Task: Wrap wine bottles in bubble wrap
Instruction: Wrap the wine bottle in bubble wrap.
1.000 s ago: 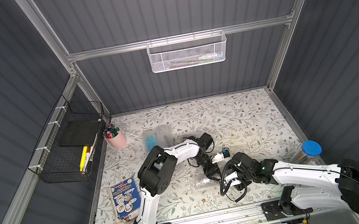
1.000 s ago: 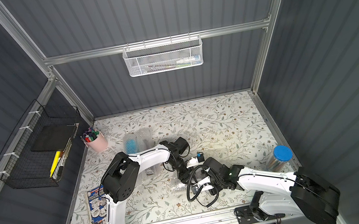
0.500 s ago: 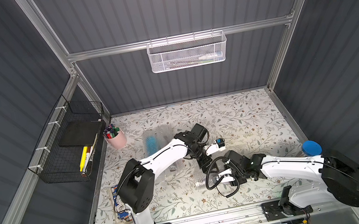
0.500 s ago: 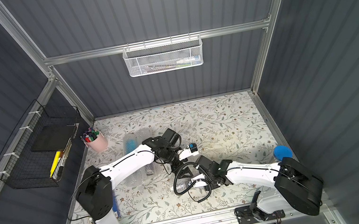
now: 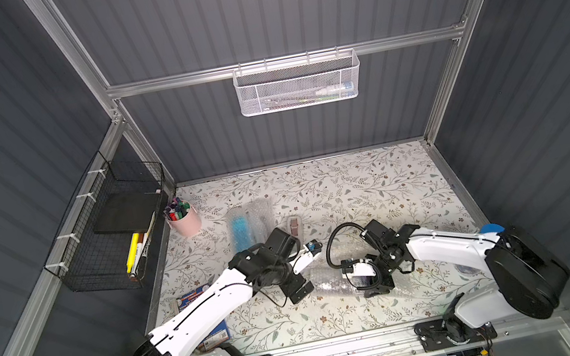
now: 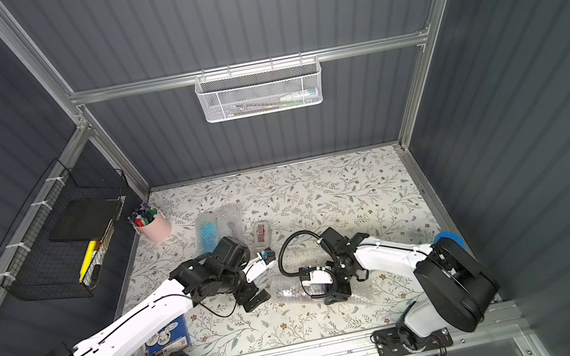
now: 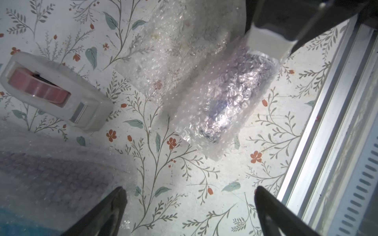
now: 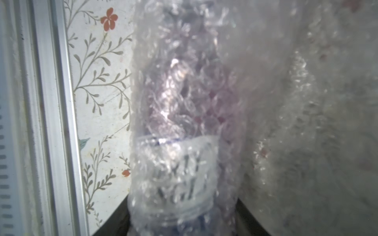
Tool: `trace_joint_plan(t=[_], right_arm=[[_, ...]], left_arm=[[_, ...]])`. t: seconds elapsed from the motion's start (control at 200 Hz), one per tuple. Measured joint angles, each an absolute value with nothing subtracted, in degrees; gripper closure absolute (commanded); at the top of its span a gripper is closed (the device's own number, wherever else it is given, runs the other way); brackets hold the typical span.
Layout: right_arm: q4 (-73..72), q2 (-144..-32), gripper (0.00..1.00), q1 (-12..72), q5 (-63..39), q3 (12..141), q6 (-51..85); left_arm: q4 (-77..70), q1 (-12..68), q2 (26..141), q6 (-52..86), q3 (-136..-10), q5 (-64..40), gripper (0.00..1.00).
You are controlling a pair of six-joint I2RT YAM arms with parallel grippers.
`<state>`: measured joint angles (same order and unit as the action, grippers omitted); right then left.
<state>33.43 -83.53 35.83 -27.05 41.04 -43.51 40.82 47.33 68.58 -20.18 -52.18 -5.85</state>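
- Floral-print worktop (image 5: 357, 190) inside a dark grey ribbed booth, with two white arms reaching in from the front rail.
- So the right pincer (image 5: 376, 287) is clamped on the purple bottle (image 5: 333, 282), which lies on its side rolled up in bubble wrap (image 7: 210, 149).
- In the right wrist view you can see the white label and the purple glass through the bubbles. A dark finger (image 8: 116, 224) sits on each side of the bundle.
- Most of the bundle sticks out of the right pincer toward the left pincer (image 5: 301, 291), flat on the worktop.
- That left pincer is spread wide and holds nothing. In the left wrist view there's only flower print between its fingertips (image 7: 112, 206).
- It hangs near the free end of the wrapped bottle. Can't tell for sure from the top views whether it touches, but the left wrist view shows a gap.
- A loose sheet (image 7: 173, 40) of bubble wrap lies rumpled right against the bundle, on the side of the right pincer away from the front rail.
- The tape dispenser (image 5: 295, 224), with a reddish roll in it, sits just beyond the left pincer toward the back wall.
- The blue bottle (image 5: 240, 230) is also under bubble wrap. It lies beyond the left pincer too, beside the dispenser.
- A pink cup (image 5: 185, 223) of markers stands well away from both pincers, past the blue bottle in the back corner.
- A blue-lidded cylinder (image 5: 492, 228) peeks out behind the right arm, well apart from the right pincer.
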Motion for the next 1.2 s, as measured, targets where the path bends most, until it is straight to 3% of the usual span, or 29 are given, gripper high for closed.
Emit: trace_joint_plan(t=[0.14,0.3,0.59,0.725,0.875,1.006,1.201], right_arm=[[37.6,-88.1,0.37,33.8,-31.6,44.9,-44.0],[41.9,-93.3,0.36,31.9,-35.3,48.8,-45.4],[43.4,-94.9,0.36,31.2,-36.1,49.6,-46.0],[43.7,-95.0,0.36,29.9,-36.1,49.6,-45.2],[43.8,-95.1,0.36,29.6,-35.9,49.6,-44.5],[43.7,-95.1,0.32,29.4,-35.8,49.6,-45.3],[43.2,-93.9,0.23,28.6,-34.6,49.6,-44.8]], left_arm=[[34.3,55.9,66.3,-24.0,-48.4,-3.0,0.01],[25.1,66.2,75.5,-31.6,-47.2,2.4,0.01],[11.7,69.3,90.0,-38.9,-47.0,6.3,0.02],[9.7,69.2,94.0,-39.5,-49.5,7.6,0.09],[8.6,68.2,95.4,-40.2,-50.6,7.8,0.31],[10.3,67.2,96.2,-42.1,-52.2,6.4,0.43],[13.5,65.8,97.2,-44.0,-54.6,3.3,0.5]])
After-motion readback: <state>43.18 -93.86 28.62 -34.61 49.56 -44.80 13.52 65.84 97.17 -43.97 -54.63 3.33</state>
